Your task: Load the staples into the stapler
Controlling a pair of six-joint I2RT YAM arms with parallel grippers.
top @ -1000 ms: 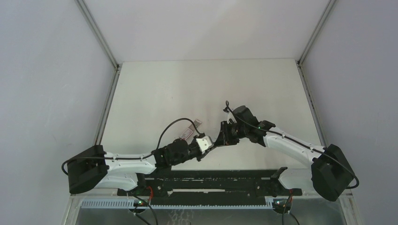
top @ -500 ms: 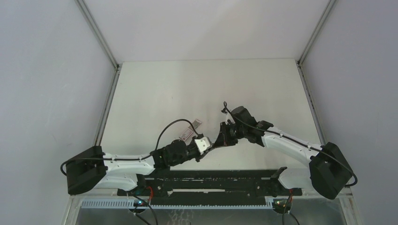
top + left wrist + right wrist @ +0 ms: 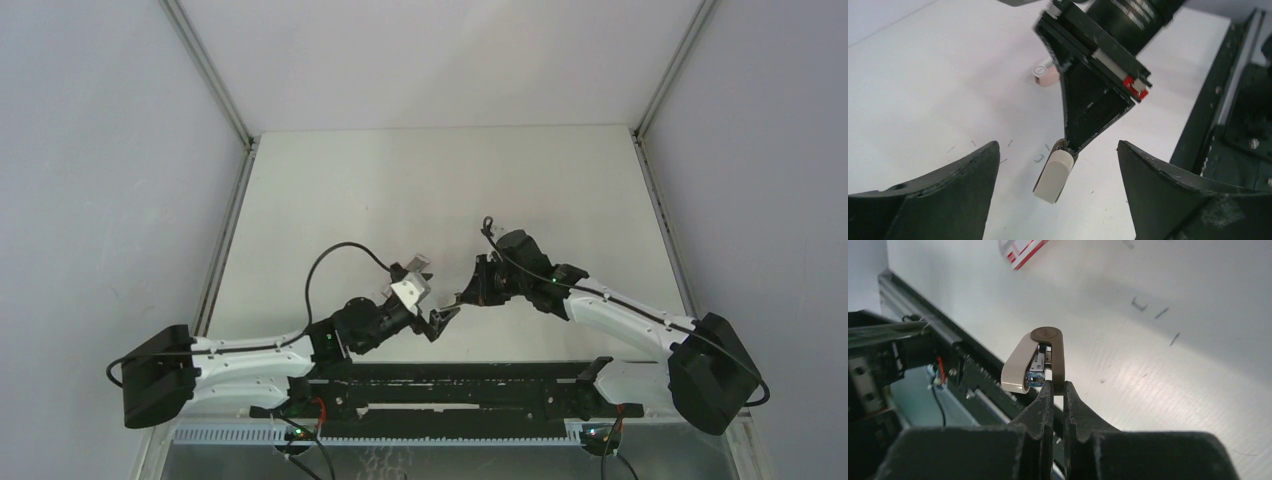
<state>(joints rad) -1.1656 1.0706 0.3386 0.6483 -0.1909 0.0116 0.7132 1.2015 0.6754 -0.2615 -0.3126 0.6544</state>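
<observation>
Since 1 second ago, the left end effector (image 3: 1056, 148) has released and lifted a little. Its 2 fingers now stand spread wide, 1 on either side of the stapler (image 3: 1024, 362), touching nothing. The right end effector (image 3: 1057, 387) has clenched tight and alone grasps the stapler by its brown arm, above the bench (image 3: 1188, 390) and on the near side of the staples box (image 3: 1023, 249). The stapler is hinged open, with its beige arm swung away and a silver magazine showing between the 2 arms.
</observation>
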